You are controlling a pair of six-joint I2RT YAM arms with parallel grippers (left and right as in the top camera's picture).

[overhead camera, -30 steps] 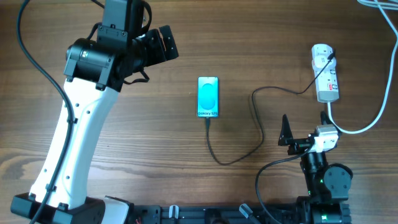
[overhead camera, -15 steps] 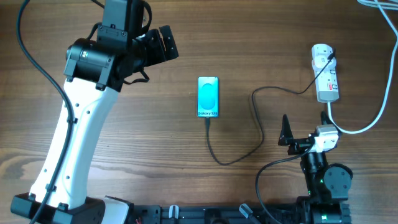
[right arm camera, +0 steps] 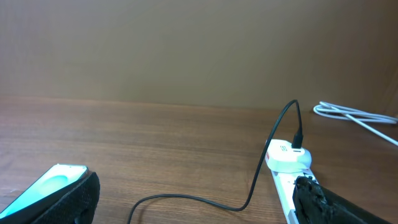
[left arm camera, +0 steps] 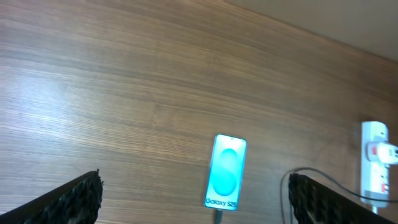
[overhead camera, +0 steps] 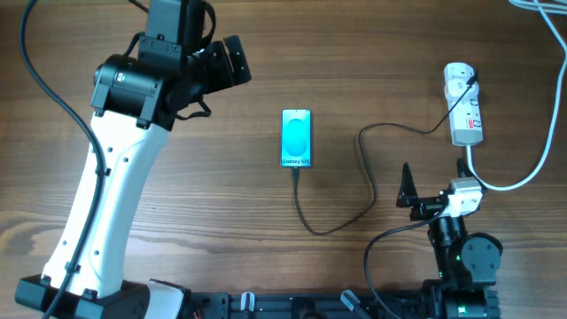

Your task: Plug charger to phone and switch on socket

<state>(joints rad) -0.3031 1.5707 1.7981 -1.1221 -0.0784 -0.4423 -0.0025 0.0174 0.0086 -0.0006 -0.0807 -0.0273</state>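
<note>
The phone (overhead camera: 296,137) lies flat mid-table with its cyan screen lit; it also shows in the left wrist view (left arm camera: 226,173) and, partly hidden by a finger, in the right wrist view (right arm camera: 48,186). The charger cable (overhead camera: 330,229) runs from the phone's bottom edge, where its tip touches the phone, in a loop to the socket (overhead camera: 465,111), a white power strip at the right. The socket also shows in both wrist views (left arm camera: 375,163) (right arm camera: 290,163). My left gripper (overhead camera: 232,62) is open and empty, high up left of the phone. My right gripper (overhead camera: 436,182) is open and empty below the socket.
The socket's white cord (overhead camera: 518,182) loops to the right table edge, and more white cord (right arm camera: 354,115) lies at the far right. The right arm's base (overhead camera: 461,257) sits at the front edge. The left arm (overhead camera: 106,195) spans the left side.
My left gripper has shifted very slightly to the left. Nothing else has moved.
</note>
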